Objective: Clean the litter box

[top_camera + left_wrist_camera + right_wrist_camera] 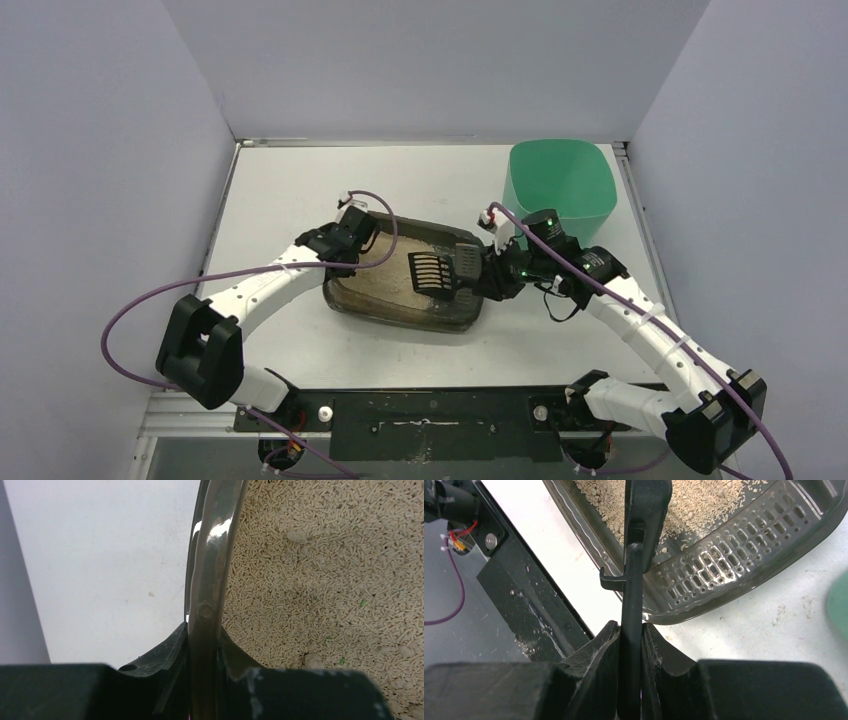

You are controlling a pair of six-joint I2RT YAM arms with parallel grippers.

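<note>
Here, the left hand (202,642) clamps the rim of the shallow dark-grey plastic litter box (398,306), beside the mint-green plastic bin (590,200). The right hand (630,637) grips the black slotted plastic scoop (432,270); a tilt could spill beige granules (310,580).

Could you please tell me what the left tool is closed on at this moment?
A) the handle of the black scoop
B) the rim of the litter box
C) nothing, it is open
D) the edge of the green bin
B: in the left wrist view the left tool is clamped on either side of the rim of the litter box, while the right tool holds the scoop.
</note>
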